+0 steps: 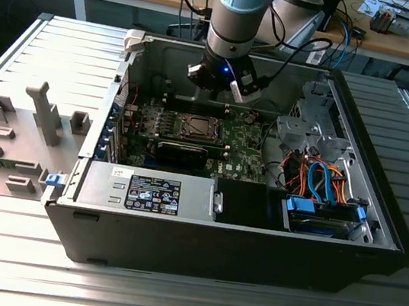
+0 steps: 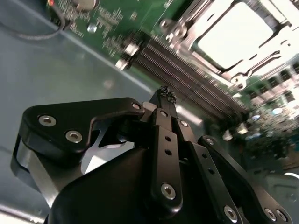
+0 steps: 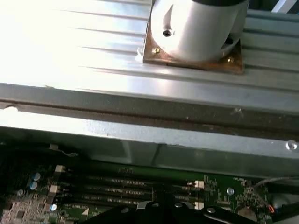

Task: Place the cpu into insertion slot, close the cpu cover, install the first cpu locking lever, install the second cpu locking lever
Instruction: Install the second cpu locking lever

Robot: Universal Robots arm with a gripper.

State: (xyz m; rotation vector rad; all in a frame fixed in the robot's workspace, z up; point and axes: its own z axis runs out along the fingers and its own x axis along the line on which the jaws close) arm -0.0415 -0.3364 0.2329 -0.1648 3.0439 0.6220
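Ribbed metal desk (image 1: 20, 48) seen under open computer case (image 1: 237, 242). Grey fixture blocks (image 1: 45, 110) placed at exterior view's left. Cpu (image 1: 195, 127) seated in motherboard socket, cpu cover (image 2: 275, 35) framing it. Tool (image 1: 218, 86) suspended behind socket; fingertips (image 2: 167, 96) drawn together, nothing grasped.

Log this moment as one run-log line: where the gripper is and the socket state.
gripper: above motherboard, behind socket | fingers: shut, nothing visibly held | cpu cover: lying over socket
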